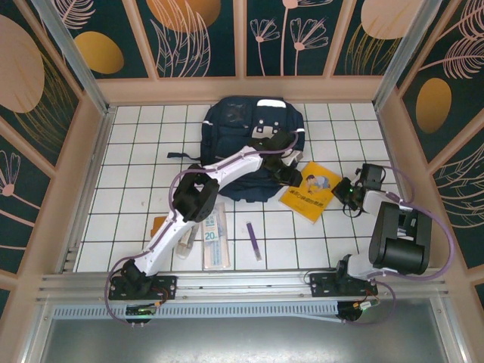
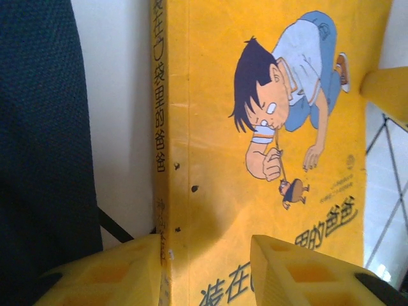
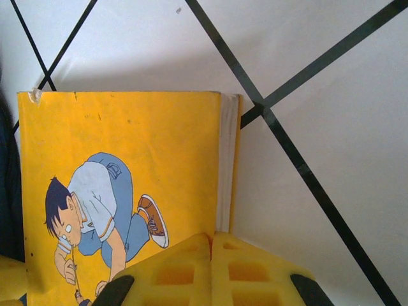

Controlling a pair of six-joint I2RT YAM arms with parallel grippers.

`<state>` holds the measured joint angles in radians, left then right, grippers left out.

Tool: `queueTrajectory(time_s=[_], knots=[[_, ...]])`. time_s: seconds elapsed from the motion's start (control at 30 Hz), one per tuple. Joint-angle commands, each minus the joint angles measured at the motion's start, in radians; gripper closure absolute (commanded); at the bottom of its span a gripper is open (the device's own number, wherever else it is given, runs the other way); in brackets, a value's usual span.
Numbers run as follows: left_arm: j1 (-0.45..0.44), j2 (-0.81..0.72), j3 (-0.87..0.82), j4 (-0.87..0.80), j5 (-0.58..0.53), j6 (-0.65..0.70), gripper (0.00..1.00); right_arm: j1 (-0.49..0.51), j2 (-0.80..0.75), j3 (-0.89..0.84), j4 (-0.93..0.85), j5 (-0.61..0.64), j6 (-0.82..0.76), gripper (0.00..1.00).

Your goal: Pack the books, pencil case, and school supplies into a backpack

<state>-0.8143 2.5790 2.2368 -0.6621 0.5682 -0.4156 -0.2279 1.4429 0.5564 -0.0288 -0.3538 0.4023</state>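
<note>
Yellow booklet [image 1: 318, 193] beside the backpack [image 1: 242, 128]: left gripper [image 2: 204, 255] parted astride its spine, right gripper [image 3: 211, 245] clenched empty at its edge, so we should pinch the spine squarely.

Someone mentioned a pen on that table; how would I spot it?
Find the big navy backpack at the far middle of the tiled table. Come straight toward the near edge: the purple pen lies flat on the tiles, just right of the long clear pack with a blue 20 label. It is a slim stick, and the only loose purple thing.
</note>
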Motion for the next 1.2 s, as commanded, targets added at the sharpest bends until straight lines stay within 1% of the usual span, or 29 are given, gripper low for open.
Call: queueTrajectory(time_s=[0.0,0.17,0.3,0.37,0.47,0.53,0.57,0.6,0.63,0.7,0.77,0.87,0.93,1.03,1.17], knots=[[-0.047,-0.012,-0.075,0.038,0.223,-0.046,0.61,0.012,0.068,-0.062,-0.06,-0.117,0.008,1.0],[-0.046,-0.02,-0.092,0.074,0.247,-0.095,0.61,0.01,0.097,-0.059,-0.038,-0.211,-0.003,1.0],[-0.046,-0.017,-0.083,0.117,0.282,-0.138,0.64,0.002,0.106,-0.069,-0.001,-0.304,-0.003,1.0],[-0.046,-0.027,-0.083,0.138,0.286,-0.148,0.65,0.002,0.095,-0.069,0.0,-0.317,-0.01,1.0],[-0.045,-0.033,-0.077,0.143,0.259,-0.16,0.65,0.004,0.084,-0.072,0.002,-0.342,-0.007,1.0],[-0.043,-0.021,-0.052,0.097,0.189,-0.166,0.64,0.007,0.077,-0.066,-0.015,-0.336,-0.015,1.0],[-0.041,-0.005,-0.022,0.043,0.123,-0.161,0.64,0.01,0.076,-0.058,-0.039,-0.318,-0.022,0.91],[-0.039,0.017,0.018,-0.011,0.066,-0.149,0.64,0.015,0.071,-0.046,-0.071,-0.281,-0.028,0.79],[-0.037,0.037,0.052,-0.056,0.019,-0.143,0.63,0.02,0.065,-0.034,-0.102,-0.251,-0.033,0.73],[-0.033,0.069,0.103,-0.132,-0.072,-0.13,0.6,0.033,0.038,-0.001,-0.19,-0.146,-0.031,0.57],[-0.034,0.069,0.106,-0.157,-0.114,-0.126,0.58,0.035,0.001,0.024,-0.267,-0.079,-0.02,0.5],[-0.033,0.046,0.078,-0.151,-0.143,-0.125,0.56,0.045,-0.049,0.063,-0.369,-0.012,-0.007,0.46],[-0.034,0.034,0.062,-0.14,-0.15,-0.125,0.55,0.049,-0.072,0.073,-0.411,-0.016,0.008,0.46],[-0.034,0.03,0.052,-0.137,-0.149,-0.123,0.54,0.067,-0.073,0.085,-0.471,-0.007,0.043,0.48],[-0.033,0.045,0.052,-0.158,-0.131,-0.117,0.51,0.116,-0.056,0.066,-0.486,0.031,0.076,0.56]])
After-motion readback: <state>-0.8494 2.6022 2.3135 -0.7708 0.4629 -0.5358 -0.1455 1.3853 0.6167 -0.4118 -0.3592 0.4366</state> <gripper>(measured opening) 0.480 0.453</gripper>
